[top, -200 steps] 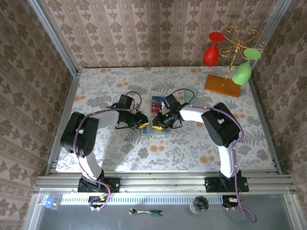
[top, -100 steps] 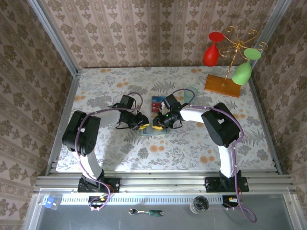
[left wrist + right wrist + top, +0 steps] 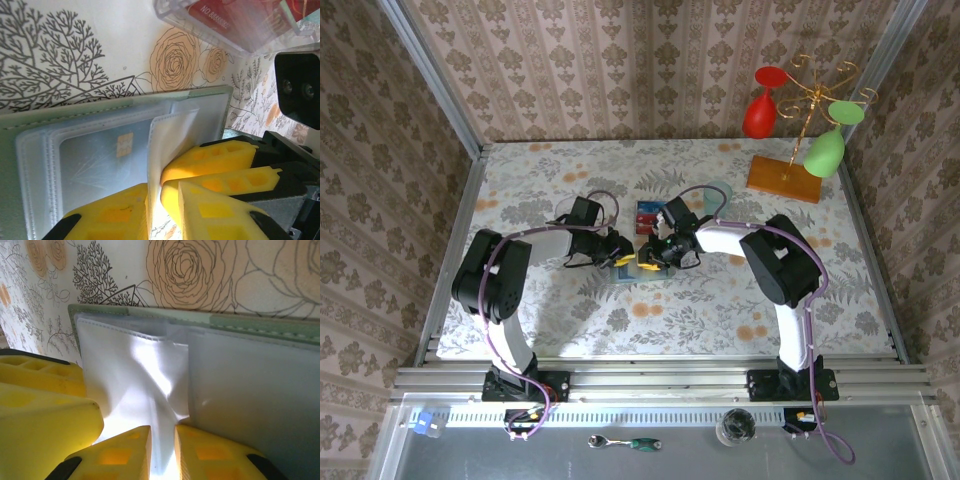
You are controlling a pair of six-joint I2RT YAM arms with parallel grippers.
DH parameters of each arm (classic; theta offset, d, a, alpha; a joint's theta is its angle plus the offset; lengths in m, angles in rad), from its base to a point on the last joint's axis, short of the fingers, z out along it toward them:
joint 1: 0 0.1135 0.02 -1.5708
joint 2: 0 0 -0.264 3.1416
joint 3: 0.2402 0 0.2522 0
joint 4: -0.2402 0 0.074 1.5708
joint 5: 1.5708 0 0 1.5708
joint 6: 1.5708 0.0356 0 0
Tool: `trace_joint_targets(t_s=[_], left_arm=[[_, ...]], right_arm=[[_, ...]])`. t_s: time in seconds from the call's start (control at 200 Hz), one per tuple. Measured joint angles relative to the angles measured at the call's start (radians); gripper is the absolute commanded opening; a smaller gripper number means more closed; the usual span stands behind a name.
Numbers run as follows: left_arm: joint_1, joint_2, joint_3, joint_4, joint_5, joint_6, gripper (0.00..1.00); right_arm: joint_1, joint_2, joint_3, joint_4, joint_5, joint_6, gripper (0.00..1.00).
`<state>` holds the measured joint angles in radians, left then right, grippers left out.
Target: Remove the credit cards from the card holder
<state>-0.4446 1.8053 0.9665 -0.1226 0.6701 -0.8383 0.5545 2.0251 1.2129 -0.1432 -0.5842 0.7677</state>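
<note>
In the overhead view both arms are meeting at the middle of the table (image 3: pixel 770 290), over the card holder (image 3: pixel 638 276). The holder is lying open just below a small stack of red and blue credit cards (image 3: pixel 647 214).

In the right wrist view the right gripper (image 3: pixel 162 432) is at a frosted sleeve leaf (image 3: pixel 130 370) of the holder. Its jaws are nearly together and the plastic is puckering toward its tips. In the left wrist view the left gripper (image 3: pixel 162 207) is sitting at the bottom of the frame with a narrow gap. A leaf is lying against one finger, but whether it is clamped cannot be told. A pale card (image 3: pixel 124 145) with a gold chip is showing through a pocket left of centre, so the job is probably not finished.

The main danger is the thin leaf. If the two grippers are pulling against each other, it could tear at its stitching or drag the whole holder off the table. The yellow fingers are also crowding one another, so a small sideways move could knock them together. A slipping pinch would let the pocket snap shut over the card.
</note>
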Motion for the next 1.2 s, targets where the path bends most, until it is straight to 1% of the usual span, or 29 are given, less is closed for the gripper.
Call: trace_joint_targets(t_s=[0.095, 0.32, 0.675, 0.85, 1.005, 1.2], left_arm=[[0.0, 0.0, 0.0, 0.0, 0.004, 0.0, 0.21], [0.0, 0.0, 0.001, -0.007, 0.006, 0.0, 0.21], [-0.086, 0.0, 0.068, -0.023, 0.008, 0.0, 0.2], [-0.118, 0.034, 0.117, -0.021, 0.009, -0.008, 0.24], [-0.141, 0.076, 0.145, -0.019, 0.012, -0.009, 0.28], [-0.15, 0.08, 0.162, -0.02, 0.012, -0.008, 0.29]], right_arm=[[0.0, -0.03, -0.026, 0.009, 0.002, 0.005, 0.22], [-0.011, -0.119, -0.033, 0.013, 0.025, 0.004, 0.22], [-0.064, -0.201, -0.098, 0.012, 0.069, 0.003, 0.22], [-0.074, -0.258, -0.129, 0.006, 0.111, 0.003, 0.22], [-0.085, -0.312, -0.147, -0.005, 0.148, 0.002, 0.25], [-0.09, -0.326, -0.148, -0.018, 0.163, -0.004, 0.25]])
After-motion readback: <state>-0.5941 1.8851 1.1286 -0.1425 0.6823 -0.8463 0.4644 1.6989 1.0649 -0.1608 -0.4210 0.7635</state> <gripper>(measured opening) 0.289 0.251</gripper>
